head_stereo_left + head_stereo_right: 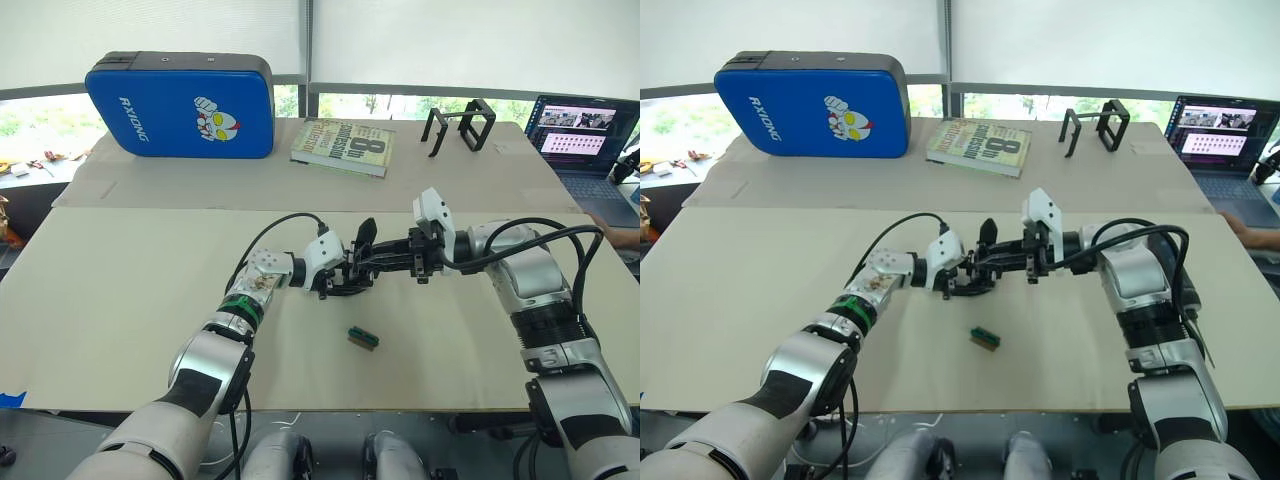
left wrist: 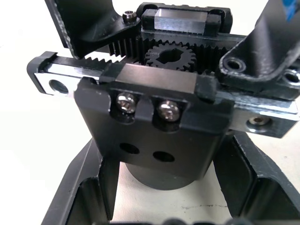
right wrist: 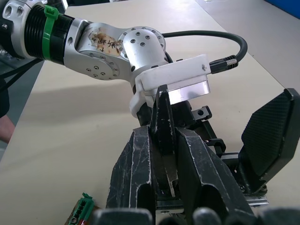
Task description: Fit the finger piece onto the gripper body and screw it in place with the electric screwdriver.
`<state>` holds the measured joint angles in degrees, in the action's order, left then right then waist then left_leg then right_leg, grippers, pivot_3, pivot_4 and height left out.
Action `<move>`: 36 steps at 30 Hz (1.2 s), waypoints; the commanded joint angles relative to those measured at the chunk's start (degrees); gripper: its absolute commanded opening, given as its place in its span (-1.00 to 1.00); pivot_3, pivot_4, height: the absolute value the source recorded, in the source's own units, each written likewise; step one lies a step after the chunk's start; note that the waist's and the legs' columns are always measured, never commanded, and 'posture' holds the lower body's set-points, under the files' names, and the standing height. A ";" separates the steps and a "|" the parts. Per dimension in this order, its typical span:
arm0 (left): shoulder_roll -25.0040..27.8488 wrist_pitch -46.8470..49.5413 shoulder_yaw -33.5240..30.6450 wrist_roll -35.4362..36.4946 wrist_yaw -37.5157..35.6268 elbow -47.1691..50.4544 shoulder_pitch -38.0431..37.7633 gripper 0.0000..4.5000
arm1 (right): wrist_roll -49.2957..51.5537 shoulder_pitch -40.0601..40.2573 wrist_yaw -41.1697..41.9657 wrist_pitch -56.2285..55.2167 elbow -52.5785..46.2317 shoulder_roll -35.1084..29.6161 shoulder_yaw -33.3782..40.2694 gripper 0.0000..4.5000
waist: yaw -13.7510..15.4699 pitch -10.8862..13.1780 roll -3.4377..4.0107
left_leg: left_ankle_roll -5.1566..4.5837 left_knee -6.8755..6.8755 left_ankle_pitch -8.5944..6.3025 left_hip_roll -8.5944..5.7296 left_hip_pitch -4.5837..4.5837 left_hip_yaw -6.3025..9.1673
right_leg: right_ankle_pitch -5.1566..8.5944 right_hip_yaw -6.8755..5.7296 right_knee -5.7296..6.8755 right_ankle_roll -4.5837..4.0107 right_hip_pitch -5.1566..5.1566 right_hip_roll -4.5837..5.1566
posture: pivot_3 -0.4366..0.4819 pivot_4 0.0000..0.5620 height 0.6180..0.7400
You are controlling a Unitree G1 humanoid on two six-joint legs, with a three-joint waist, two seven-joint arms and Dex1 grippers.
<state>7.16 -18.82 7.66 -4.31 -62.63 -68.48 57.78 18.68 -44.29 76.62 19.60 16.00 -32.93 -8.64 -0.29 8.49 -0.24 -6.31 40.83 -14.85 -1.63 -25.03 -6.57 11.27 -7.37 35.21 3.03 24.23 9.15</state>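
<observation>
A broad beige table by the windows carries our work, with a blue case, a book and a laptop at its far side. Our left gripper is clamped around the gripper body, holding it up off the table so its rack faces the other arm. Our right gripper is closed on the finger piece, set edge-on against that rack, apparently for seating. The body's leaf-shaped finger points up and away. A green-and-brown block lies nearer us.
</observation>
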 commanded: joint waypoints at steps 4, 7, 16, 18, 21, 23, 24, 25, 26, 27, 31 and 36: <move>0.10 -1.11 -0.29 -0.01 0.52 0.40 1.49 0.03 | -6.29 -0.87 -2.53 7.76 -0.30 -1.22 -6.67 -0.88 | -0.31 -0.01 0.01 | 0.01 0.00 0.00 0.03 0.11 0.00 | 0.00 0.05 0.04 0.00 -0.05 0.00 | -0.05 -0.47 1.00; 0.07 -1.11 -0.33 -0.01 0.63 0.36 1.53 0.03 | -8.01 -0.46 -2.89 8.58 -0.06 -1.89 -8.24 -0.88 | -0.29 -0.01 0.01 | 0.06 -0.01 -0.04 0.03 0.25 0.00 | 0.00 0.07 0.05 -0.01 -0.13 0.04 | -0.05 -0.47 1.00; 0.53 -1.24 -0.33 0.11 0.69 0.71 1.11 0.03 | -5.95 2.80 -4.12 9.21 3.55 -2.05 -4.96 -0.88 | -0.21 -0.01 0.00 | 0.17 -0.01 -0.10 0.03 0.41 0.00 | 0.00 0.10 0.07 -0.01 -0.22 0.08 | -0.05 -0.47 1.00; 0.62 -1.28 -0.29 0.10 0.71 0.71 1.07 0.03 | -5.59 2.67 -4.47 9.83 4.67 -1.80 -4.37 -0.88 | -0.15 -0.02 0.00 | 0.17 -0.01 -0.10 0.04 0.41 0.00 | 0.00 0.09 0.06 -0.01 -0.23 0.09 | -0.05 -0.47 1.00; 0.73 -1.23 -0.30 0.13 0.76 0.74 1.14 0.03 | -5.32 2.38 -4.22 10.33 6.70 -1.46 -4.37 -0.88 | -0.17 -0.02 0.01 | 0.19 -0.01 -0.11 0.03 0.42 0.00 | 0.00 0.10 0.07 -0.01 -0.23 0.10 | -0.05 -0.47 1.00; 0.79 -1.22 -0.32 0.15 0.76 0.78 1.13 0.03 | -5.23 2.41 -4.21 10.62 7.13 -1.35 -4.76 -0.88 | -0.21 -0.02 0.01 | 0.20 -0.01 -0.12 0.03 0.44 0.00 | 0.00 0.10 0.07 -0.01 -0.22 0.11 | -0.05 -0.47 1.00; 0.81 -1.24 -0.31 0.15 0.77 0.80 1.13 0.03 | -5.35 2.53 -4.03 10.40 7.16 -1.36 -5.16 -0.88 | -0.21 -0.02 0.01 | 0.21 -0.01 -0.12 0.03 0.44 0.00 | 0.00 0.11 0.07 -0.01 -0.22 0.11 | -0.05 -0.47 1.00; 0.84 -1.25 -0.31 0.14 0.78 0.82 1.12 0.03 | -5.44 2.64 -3.81 10.18 7.14 -1.43 -5.57 -0.88 | -0.21 -0.02 0.01 | 0.21 -0.02 -0.12 0.03 0.45 0.00 | 0.00 0.11 0.06 -0.01 -0.21 0.11 | -0.05 -0.47 1.00; 0.87 -1.25 -0.31 0.14 0.78 0.83 1.11 0.03 | -5.54 2.71 -3.67 9.93 7.11 -1.45 -5.87 -0.88 | -0.22 -0.02 0.01 | 0.21 -0.02 -0.12 0.03 0.45 0.00 | 0.00 0.11 0.07 -0.01 -0.21 0.12 | -0.05 -0.47 1.00; 0.91 -1.25 -0.31 0.15 0.76 0.85 1.11 0.03 | -5.65 2.72 -3.66 9.83 7.10 -1.44 -6.09 -0.88 | -0.22 -0.02 0.01 | 0.22 -0.02 -0.13 0.03 0.45 0.00 | 0.00 0.11 0.07 -0.01 -0.21 0.12 | -0.05 -0.47 1.00; 1.03 -1.18 -0.31 0.15 0.76 0.86 1.14 0.03 | -6.16 2.34 -3.67 7.87 7.70 -1.13 -6.30 -0.88 | -0.26 -0.02 0.01 | 0.22 -0.02 -0.13 0.03 0.46 0.00 | 0.00 0.11 0.07 -0.01 -0.21 0.13 | -0.05 -0.47 1.00; 1.08 -1.12 -0.30 0.15 0.75 0.85 1.13 0.03 | -1.42 1.67 -2.66 6.53 4.33 -0.33 -1.88 -0.88 | -0.28 -0.02 0.01 | 0.23 -0.02 -0.13 0.03 0.46 0.00 | 0.00 0.12 0.08 -0.01 -0.21 0.12 | -0.05 -0.47 1.00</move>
<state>7.47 -18.84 8.05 -4.55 -61.99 -68.88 57.77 19.45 -45.23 75.06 25.06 17.55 -32.58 -9.38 -0.56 8.47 -0.23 -6.07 40.80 -14.99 -1.59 -24.58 -6.57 11.27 -7.26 35.28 3.02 24.02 9.28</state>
